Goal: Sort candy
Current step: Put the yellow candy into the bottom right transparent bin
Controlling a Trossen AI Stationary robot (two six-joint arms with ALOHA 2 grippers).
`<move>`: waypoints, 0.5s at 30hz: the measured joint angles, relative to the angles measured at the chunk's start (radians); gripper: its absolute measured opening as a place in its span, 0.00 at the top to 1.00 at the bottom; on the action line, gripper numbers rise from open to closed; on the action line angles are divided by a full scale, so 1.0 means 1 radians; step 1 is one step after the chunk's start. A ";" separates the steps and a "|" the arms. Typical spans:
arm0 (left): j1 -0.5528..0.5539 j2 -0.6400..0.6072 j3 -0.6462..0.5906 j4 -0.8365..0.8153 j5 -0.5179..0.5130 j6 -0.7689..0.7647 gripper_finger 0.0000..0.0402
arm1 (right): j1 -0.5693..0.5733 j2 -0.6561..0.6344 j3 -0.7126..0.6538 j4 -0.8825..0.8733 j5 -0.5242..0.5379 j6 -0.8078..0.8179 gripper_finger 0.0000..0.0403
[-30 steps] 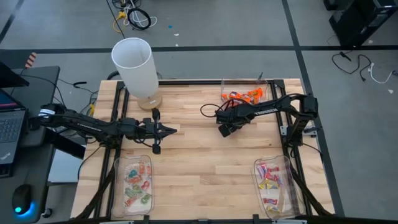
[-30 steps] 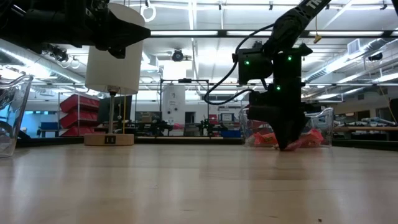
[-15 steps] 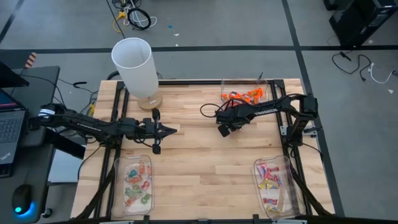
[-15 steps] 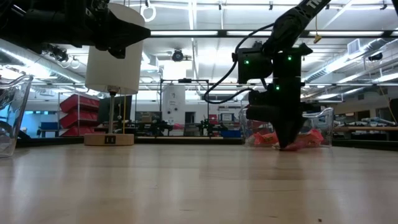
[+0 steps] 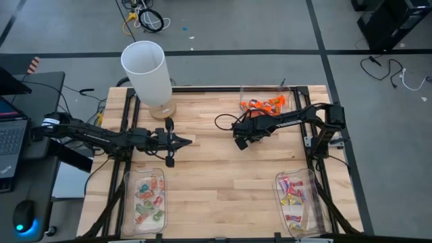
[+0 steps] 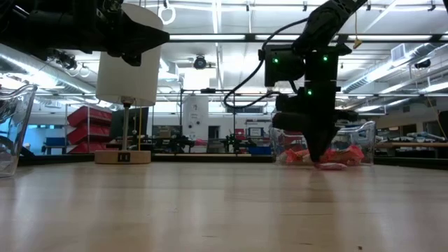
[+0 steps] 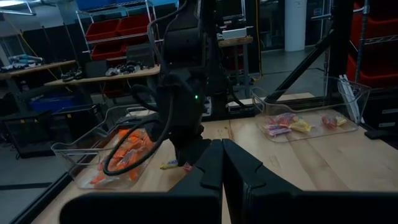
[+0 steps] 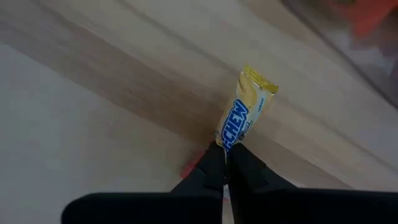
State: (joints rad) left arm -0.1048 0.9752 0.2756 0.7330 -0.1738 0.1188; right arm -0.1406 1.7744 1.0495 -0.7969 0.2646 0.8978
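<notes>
- Pinching the yellow candy (image 8: pixel 244 113) by one wrapper end only: right gripper (image 8: pixel 225 163) has its fingers closed narrow on the tip, the rest of the sweet sticks out ahead of the fingertips, lying along the table (image 8: pixel 93 137).
- Risk: grip is on thin wrapper (not the body), so my guess is it slides out or twists on the lift.
- Risk: a red scrap (image 8: pixel 189 168) shows just beside the fingertips, can't tell if it's another sweet; if so it could get dragged along.
- Right gripper (image 5: pixel 241 140) sits low at the table, tray of orange candy (image 5: pixel 264 104) near it on the far side; pink-and-yellow tray (image 5: pixel 294 196) well apart, toward the near edge.
- Left gripper (image 5: pixel 182 141) closed on nothing, parked off to the side of the right one; green-and-pink tray (image 5: pixel 146 200) near it.
</notes>
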 joint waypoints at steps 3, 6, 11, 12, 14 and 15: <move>0.000 0.000 0.000 0.000 0.000 0.000 0.99 | 0.008 0.000 0.023 -0.018 0.007 -0.002 1.00; 0.000 0.000 0.000 0.000 0.000 -0.001 0.99 | 0.019 0.000 0.055 -0.052 0.023 -0.008 0.99; 0.000 0.000 0.000 0.000 0.000 -0.001 0.99 | 0.049 0.000 0.120 -0.141 0.061 -0.011 1.00; 0.000 0.000 0.000 0.000 0.000 -0.001 0.99 | 0.056 -0.001 0.136 -0.158 0.063 -0.010 1.00; 0.000 0.000 0.000 0.000 0.000 -0.001 0.99 | 0.071 -0.001 0.166 -0.187 0.059 -0.014 1.00; 0.000 0.000 0.000 0.000 0.000 -0.001 0.99 | 0.080 -0.006 0.179 -0.201 0.050 -0.024 1.00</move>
State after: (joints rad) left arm -0.1049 0.9754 0.2756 0.7332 -0.1738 0.1181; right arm -0.0608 1.7689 1.2287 -0.9975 0.3146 0.8741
